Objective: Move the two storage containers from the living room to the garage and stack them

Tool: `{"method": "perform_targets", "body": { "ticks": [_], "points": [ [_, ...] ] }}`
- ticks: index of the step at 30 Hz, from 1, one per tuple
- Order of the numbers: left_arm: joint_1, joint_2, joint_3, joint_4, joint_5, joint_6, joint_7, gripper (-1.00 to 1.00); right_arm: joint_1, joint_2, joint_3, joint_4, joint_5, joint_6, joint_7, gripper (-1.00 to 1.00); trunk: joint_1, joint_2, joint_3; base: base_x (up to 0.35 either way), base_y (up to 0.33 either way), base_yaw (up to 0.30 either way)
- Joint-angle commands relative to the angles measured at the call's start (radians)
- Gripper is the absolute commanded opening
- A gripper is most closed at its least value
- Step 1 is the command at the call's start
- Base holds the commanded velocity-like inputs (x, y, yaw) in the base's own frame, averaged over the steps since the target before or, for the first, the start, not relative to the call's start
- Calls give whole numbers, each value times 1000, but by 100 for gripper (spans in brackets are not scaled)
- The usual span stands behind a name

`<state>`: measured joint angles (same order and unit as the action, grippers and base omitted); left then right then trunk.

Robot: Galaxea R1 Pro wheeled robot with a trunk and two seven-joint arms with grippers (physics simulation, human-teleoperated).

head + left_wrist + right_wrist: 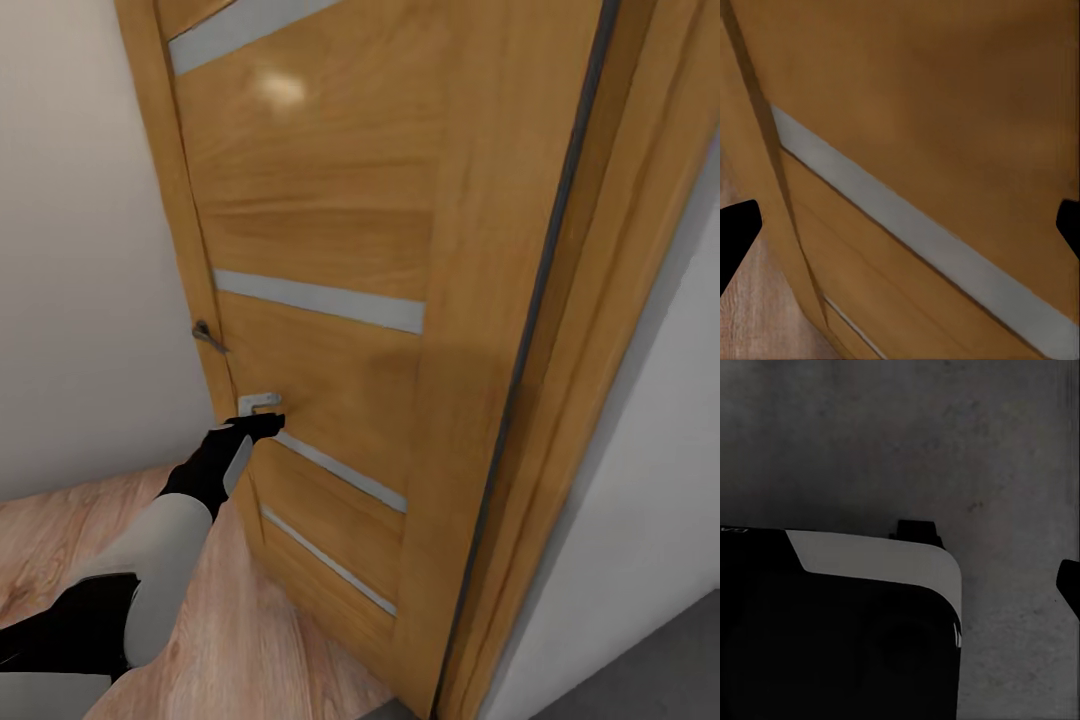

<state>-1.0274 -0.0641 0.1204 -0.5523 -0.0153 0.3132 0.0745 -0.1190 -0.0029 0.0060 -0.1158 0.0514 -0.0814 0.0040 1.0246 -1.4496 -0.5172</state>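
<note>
The storage containers are out of view. A wooden door (330, 220) with pale horizontal strips stands close in front of me. In the head view my left gripper (262, 425) is stretched out against the door face, just below the light metal handle (258, 402). The left wrist view has the left gripper (900, 225) open, its dark fingertips (736, 225) far apart at the frame's edges with the door panel between them. In the right wrist view, a fingertip (1069, 583) of my right gripper sits wide at the edge over dark grey concrete floor (945, 450); nothing is held.
A second lever handle (208, 335) sticks out past the door's free edge. The door frame (600, 330) and a white wall (660, 480) are on the right, another white wall (80, 250) on the left. Wood planks (60, 540) lie underfoot, grey floor (650, 670) beyond the frame. My base (832, 630) is below the right arm.
</note>
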Motion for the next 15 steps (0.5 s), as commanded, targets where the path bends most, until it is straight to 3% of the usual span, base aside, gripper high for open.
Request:
{"method": "perform_targets", "body": {
  "ticks": [1, 6, 15],
  "points": [
    [0, -3, 2, -2, 18, 4, -7, 100, -1, 0, 0, 1, 6, -3, 0, 100, 0, 0, -1, 258, -137, -21],
    [0, -3, 2, -2, 18, 4, -7, 100, -1, 0, 1, 1, 6, -3, -1, 100, 0, 0, 1, 147, -51, -106],
    [0, -3, 2, -3, 18, 4, -7, 100, -1, -1, 1, 1, 7, -3, -1, 100, 0, 0, 9, 30, -2, -241]
  ]
}}
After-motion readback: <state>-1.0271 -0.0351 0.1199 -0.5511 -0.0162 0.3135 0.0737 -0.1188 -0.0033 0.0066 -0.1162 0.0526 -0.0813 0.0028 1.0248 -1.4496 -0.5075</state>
